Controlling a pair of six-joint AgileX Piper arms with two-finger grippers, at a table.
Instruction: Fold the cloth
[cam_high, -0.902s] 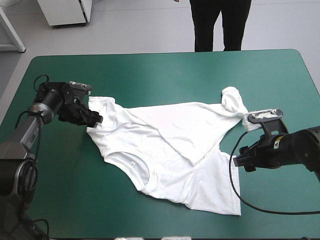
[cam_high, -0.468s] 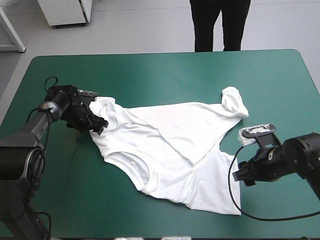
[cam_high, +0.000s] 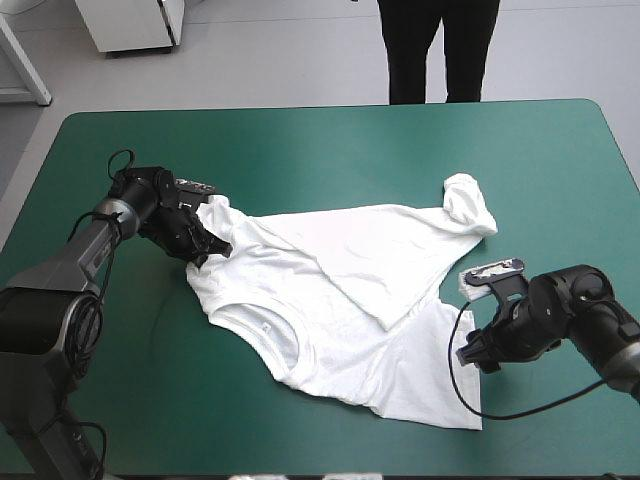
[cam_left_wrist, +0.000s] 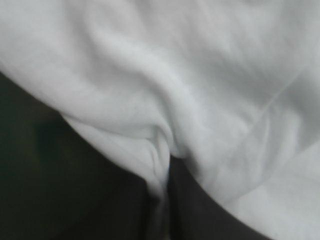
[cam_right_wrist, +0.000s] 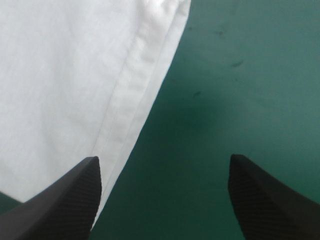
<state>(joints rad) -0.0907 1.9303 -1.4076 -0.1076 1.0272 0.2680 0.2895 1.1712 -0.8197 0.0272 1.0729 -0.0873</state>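
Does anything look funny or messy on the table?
Yes. The T-shirt lies crooked, with one flap folded slantwise across it, and its sleeve toward the far right of the table is bunched up, not flat.

The left arm (cam_high: 75, 250) is black and grey; the right gripper (cam_right_wrist: 163, 159) has broad, textured black fingers (cam_right_wrist: 60, 210).

Teal-green cover (cam_high: 330, 140) bare along far edge, T-shirt (cam_high: 330, 290) sprawled mid-table, its hem ahead of right gripper (cam_right_wrist: 162, 167), fingers (cam_right_wrist: 70, 200) apart.

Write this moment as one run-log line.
T-shirt: spread, one flap folded over | left gripper: shut on T-shirt edge | right gripper: open, above hem
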